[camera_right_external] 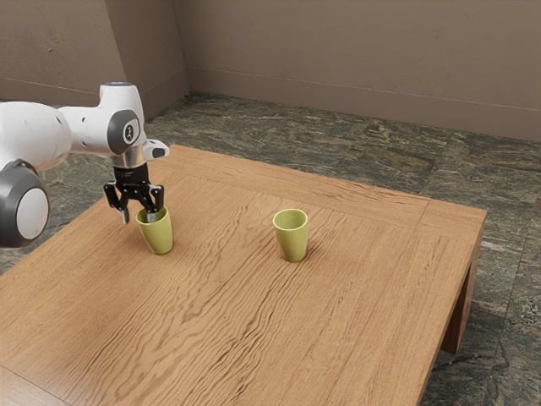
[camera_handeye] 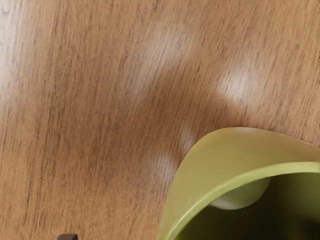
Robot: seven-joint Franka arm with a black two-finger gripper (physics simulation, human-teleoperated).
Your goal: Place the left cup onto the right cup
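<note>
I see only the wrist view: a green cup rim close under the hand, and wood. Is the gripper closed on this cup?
Observer: No. In the exterior view the gripper is open. It straddles one wall of the green cup without clamping it.
Operator: Where is the other cup?
Observer: The second cup stands upright on the table, apart from the first, toward the exterior view's right.

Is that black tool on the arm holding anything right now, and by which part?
Nothing is gripped yet. The tool is open astride the rim of the left cup: one finger inside, the other outside and apart from the wall.
</note>
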